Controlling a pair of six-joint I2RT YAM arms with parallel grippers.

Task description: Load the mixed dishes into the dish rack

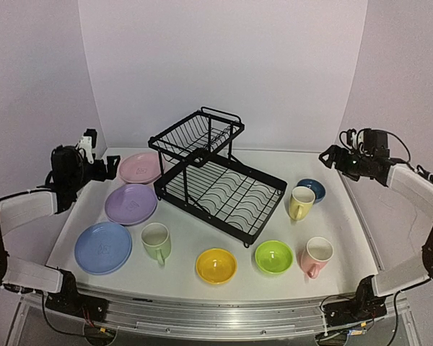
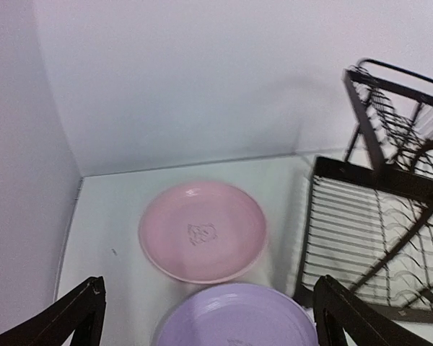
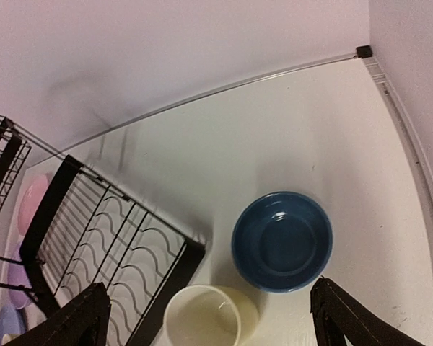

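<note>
Pastel dishes rest on the table [image 1: 195, 234], none racked, so loading looks unstarted. Nearest lie the blue plate [image 1: 103, 247], green mug [image 1: 156, 241], yellow bowl [image 1: 216, 265], lime bowl [image 1: 273, 256] and pink mug [image 1: 317, 256]. Beyond, the lavender plate [image 1: 130, 203], pink plate [image 1: 140, 168], yellow mug [image 1: 301, 202] and blue bowl [image 1: 312, 189] flank the empty dish rack [image 1: 220, 184]. Both arms are raised at the sides. The left end effector [image 2: 209, 288] hangs wide open and empty, facing the far plates; the right end effector [image 3: 211, 292] likewise faces yellow mug and blue bowl. Next: lower onto a rim, pinch.

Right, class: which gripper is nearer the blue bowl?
Right. The right gripper hovers close above the blue bowl; the left gripper is left of the dish rack, beside the pink plate.
</note>
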